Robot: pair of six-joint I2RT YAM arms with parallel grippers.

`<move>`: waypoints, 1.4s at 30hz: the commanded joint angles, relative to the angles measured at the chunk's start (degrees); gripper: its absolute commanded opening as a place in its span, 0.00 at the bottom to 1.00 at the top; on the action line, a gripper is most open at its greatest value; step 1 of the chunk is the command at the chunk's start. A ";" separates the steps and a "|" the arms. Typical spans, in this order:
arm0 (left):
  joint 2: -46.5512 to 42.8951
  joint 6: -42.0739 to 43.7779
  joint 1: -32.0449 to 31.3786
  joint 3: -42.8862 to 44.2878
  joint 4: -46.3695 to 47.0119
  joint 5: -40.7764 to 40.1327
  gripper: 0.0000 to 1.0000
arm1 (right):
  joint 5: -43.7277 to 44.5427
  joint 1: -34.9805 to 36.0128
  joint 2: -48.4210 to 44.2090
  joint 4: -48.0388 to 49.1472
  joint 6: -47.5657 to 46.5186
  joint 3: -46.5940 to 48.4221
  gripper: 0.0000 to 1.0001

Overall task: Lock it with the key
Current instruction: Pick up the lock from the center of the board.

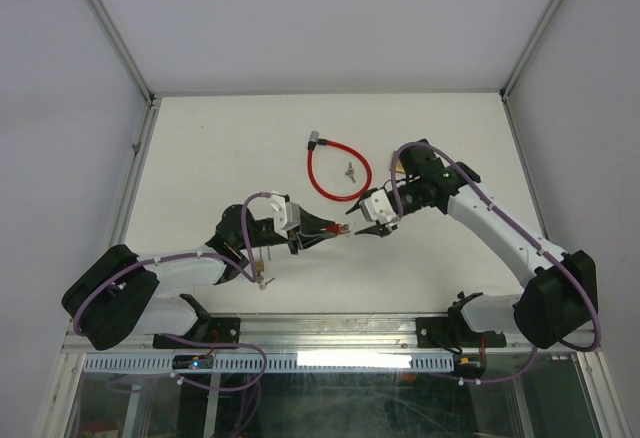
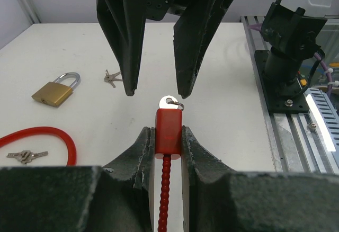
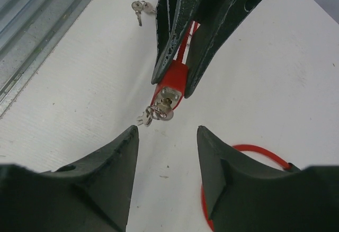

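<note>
My left gripper (image 2: 168, 132) is shut on the red lock body (image 2: 169, 131) of a red cable lock and holds it above the table. The lock's ribbed cable (image 2: 164, 200) runs back between the jaws. A silver key (image 3: 168, 103) sits in the keyhole, with a ring and a second key (image 3: 146, 117) hanging from it. My right gripper (image 3: 167, 131) faces the lock head-on, open. Its fingertips (image 3: 132, 131) stop just short of the key, touching nothing. From above, both grippers (image 1: 362, 226) meet at mid-table.
Another red cable lock's loop (image 1: 338, 199) lies on the white table (image 1: 220, 158) behind the grippers, with a small key bunch (image 1: 349, 170) inside it. A brass padlock (image 2: 55, 90) and another key bunch (image 2: 111, 77) lie further off. The right arm's base (image 2: 286, 57) stands at the table edge.
</note>
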 commanded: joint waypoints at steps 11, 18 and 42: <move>1.25 -0.79 0.69 4.13 1.64 3.80 0.00 | -1.72 1.65 -1.09 1.26 1.46 0.15 0.30; 1.54 -0.66 0.83 4.49 1.10 3.80 0.00 | -2.49 2.09 -1.44 -0.35 0.69 0.55 0.24; -0.79 1.55 1.74 3.73 0.33 3.29 0.00 | -4.31 0.01 -2.23 9.61 21.98 -1.00 0.06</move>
